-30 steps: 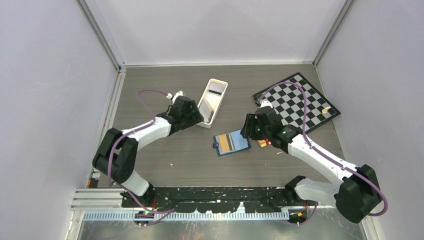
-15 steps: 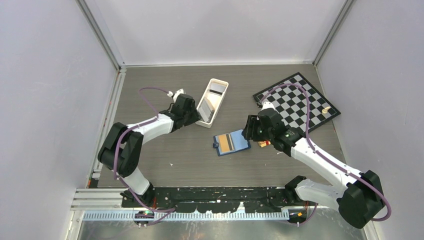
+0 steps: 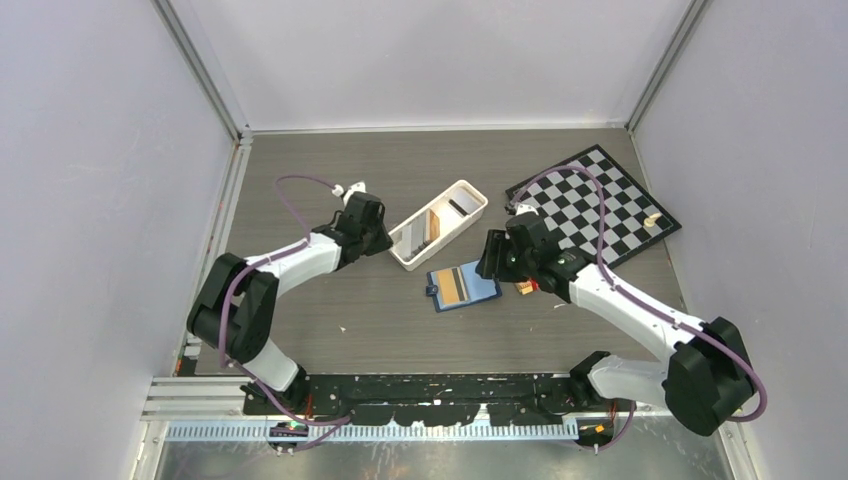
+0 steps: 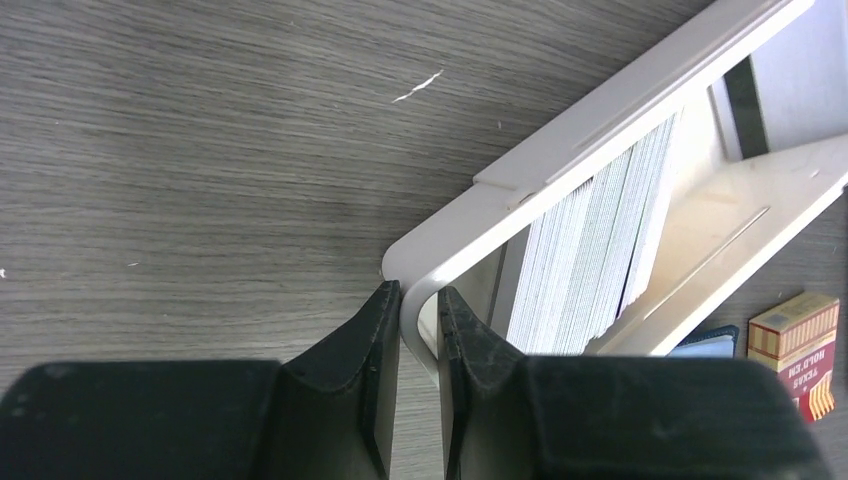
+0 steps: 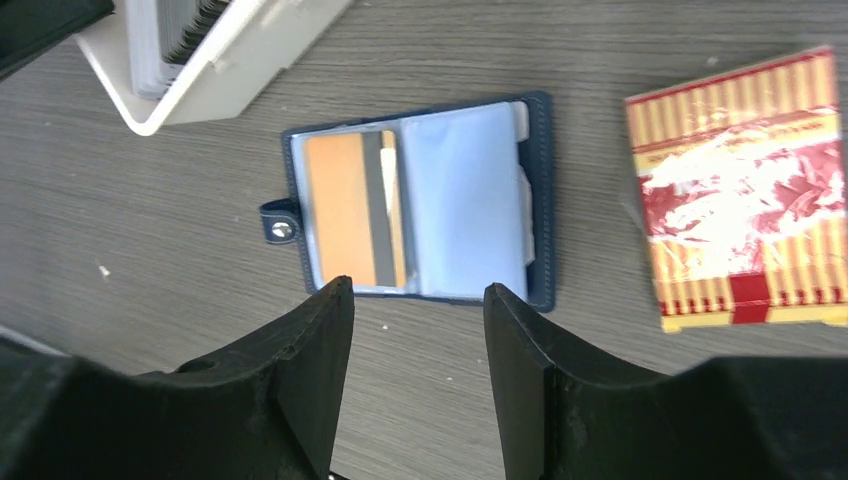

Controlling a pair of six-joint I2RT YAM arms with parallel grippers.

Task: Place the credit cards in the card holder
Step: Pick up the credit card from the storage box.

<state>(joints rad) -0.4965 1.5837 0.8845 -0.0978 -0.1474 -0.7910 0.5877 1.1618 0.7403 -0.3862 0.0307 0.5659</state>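
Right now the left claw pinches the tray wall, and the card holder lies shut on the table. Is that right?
Not quite. The card holder lies open, not shut: the right wrist view shows both clear sleeves, with a tan card in one. The left claw does pinch the tray wall.

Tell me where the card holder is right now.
In the top view the card holder lies open near centre, between the white tray and the red pack, under the right pincer.
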